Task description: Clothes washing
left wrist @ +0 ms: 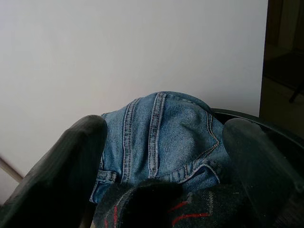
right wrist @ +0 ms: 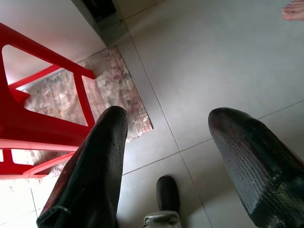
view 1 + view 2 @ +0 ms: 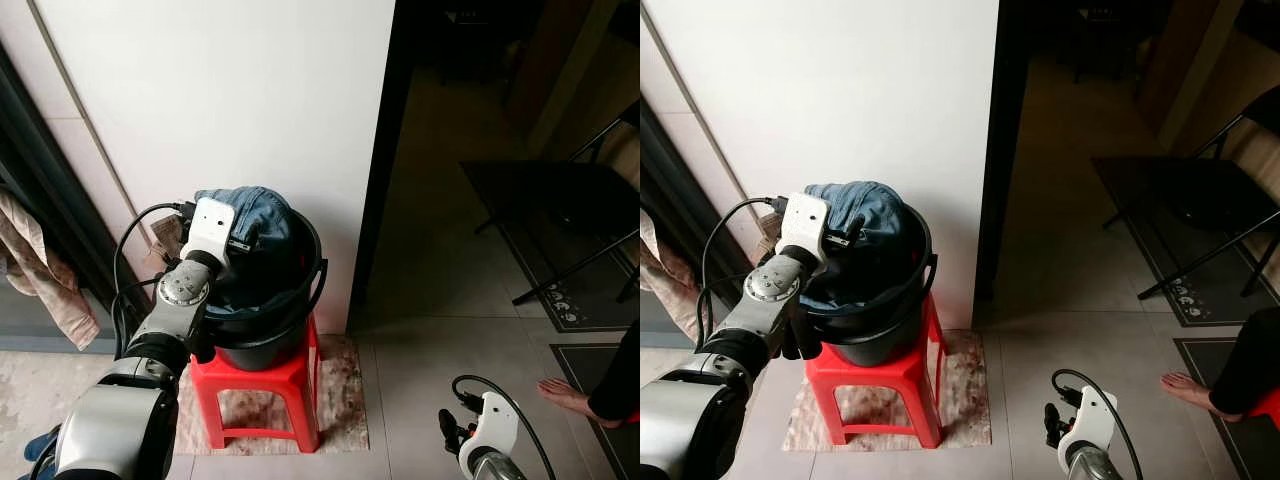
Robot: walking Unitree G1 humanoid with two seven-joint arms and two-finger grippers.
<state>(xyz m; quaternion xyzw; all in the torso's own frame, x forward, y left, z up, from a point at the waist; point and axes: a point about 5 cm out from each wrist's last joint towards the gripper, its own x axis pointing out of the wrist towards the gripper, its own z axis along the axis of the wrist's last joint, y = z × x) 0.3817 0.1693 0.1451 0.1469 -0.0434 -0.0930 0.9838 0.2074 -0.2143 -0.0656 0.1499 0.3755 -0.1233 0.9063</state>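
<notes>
A black bucket (image 3: 300, 300) stands on a red plastic stool (image 3: 265, 385) against the white wall. Blue jeans (image 3: 258, 210) are heaped over its rim, with a dark cloth with red lines (image 1: 190, 209) lying below them. My left gripper (image 1: 164, 130) is over the near side of the bucket, open, its fingers (image 1: 71, 161) spread either side of the jeans and holding nothing. My right gripper (image 2: 171, 116) hangs low by the floor to the right of the stool, open and empty.
A patterned mat (image 3: 340, 400) lies under the stool. A beige cloth (image 3: 45, 270) hangs at the left. A dark doorway opens right of the wall, with a folding chair (image 3: 580, 210) and a doormat (image 3: 590, 300). A person's bare foot (image 3: 570, 397) rests on the tiles at right.
</notes>
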